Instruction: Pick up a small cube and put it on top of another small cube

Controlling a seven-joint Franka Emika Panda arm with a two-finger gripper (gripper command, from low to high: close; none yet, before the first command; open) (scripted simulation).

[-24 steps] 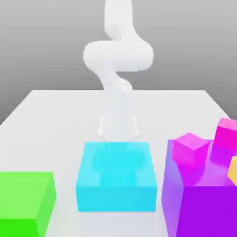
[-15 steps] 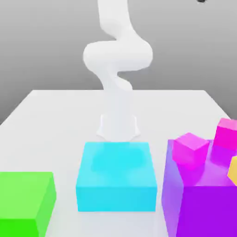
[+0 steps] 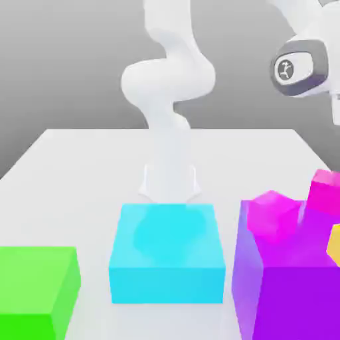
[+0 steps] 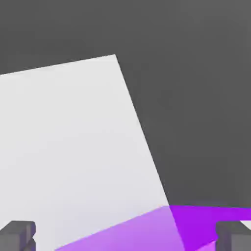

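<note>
Three small cubes rest on a big purple block [image 3: 292,292] at the exterior view's right: a magenta cube [image 3: 272,212], a pink cube [image 3: 325,191] behind it, and a yellow cube [image 3: 334,242] cut off by the frame edge. The arm's wrist [image 3: 302,66] hangs high above them at the upper right. In the hand view my gripper [image 4: 125,236] is open, its two fingertips [image 4: 17,234] far apart with nothing between them. Below it are a corner of the purple block [image 4: 196,223] and the white table [image 4: 73,147].
A cyan block [image 3: 166,255] stands in front of the arm's base [image 3: 170,182], in the middle of the table. A green block [image 3: 36,289] sits at the exterior view's lower left. The table's edge [image 4: 142,132] runs close beside the purple block.
The arm has swung over, and its wrist has come into the exterior view at the upper right, above the purple block. The cubes and blocks have not moved.
</note>
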